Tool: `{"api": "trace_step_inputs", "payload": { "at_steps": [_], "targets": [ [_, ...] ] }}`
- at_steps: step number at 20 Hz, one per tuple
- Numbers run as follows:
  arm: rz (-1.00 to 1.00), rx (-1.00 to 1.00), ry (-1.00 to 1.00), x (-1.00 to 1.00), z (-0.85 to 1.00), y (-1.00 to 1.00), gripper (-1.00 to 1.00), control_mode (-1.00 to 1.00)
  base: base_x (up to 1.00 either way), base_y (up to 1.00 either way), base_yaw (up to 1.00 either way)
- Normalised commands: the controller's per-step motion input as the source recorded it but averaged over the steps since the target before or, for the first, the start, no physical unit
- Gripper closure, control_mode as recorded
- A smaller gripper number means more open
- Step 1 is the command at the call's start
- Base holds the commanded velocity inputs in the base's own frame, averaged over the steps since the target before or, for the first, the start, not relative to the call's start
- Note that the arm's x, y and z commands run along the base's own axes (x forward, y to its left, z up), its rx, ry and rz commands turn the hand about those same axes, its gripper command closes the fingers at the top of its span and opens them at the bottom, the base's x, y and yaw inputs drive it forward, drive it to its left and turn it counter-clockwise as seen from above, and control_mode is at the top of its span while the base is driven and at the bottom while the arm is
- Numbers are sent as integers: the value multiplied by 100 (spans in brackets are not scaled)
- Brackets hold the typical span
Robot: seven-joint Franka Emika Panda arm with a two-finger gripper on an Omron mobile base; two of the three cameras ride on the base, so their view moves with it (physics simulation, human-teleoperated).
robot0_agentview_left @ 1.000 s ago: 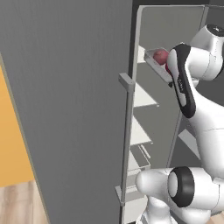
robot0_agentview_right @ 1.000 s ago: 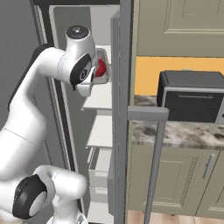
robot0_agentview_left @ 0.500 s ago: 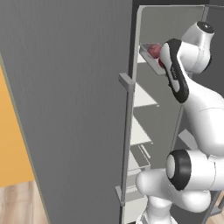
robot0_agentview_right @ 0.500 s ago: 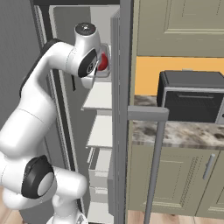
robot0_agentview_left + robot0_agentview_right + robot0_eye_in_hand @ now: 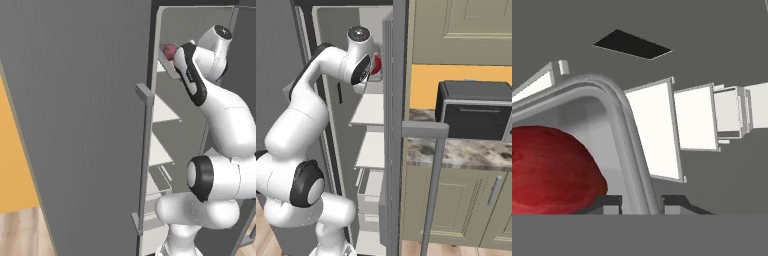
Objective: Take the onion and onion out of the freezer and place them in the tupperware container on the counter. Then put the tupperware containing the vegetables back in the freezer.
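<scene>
Freezer (image 5: 331,30), door open, white shelves (image 5: 372,110) inside. Stone surface (image 5: 466,152) at right carries a toaster oven (image 5: 476,110). Claw (image 5: 642,202) nearly closed around the tupperware container's rim; red onion (image 5: 552,170) beside it, ungripped.

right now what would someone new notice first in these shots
The white arm reaching high into the open freezer, its shut claw astride a grey rim beside a red onion. Right of the freezer, a black toaster oven sits on the marbled counter.
</scene>
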Motion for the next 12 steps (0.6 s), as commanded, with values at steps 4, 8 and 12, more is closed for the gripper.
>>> {"api": "trace_step_inputs", "payload": {
  "at_steps": [4,8,12],
  "targets": [
    [0,3,-1,53,7,1,100,-100,0,0,0],
    [0,3,-1,53,1,0,100,-100,0,0,0],
    [0,3,-2,41,0,5,100,-100,0,0,0]
  ]
}}
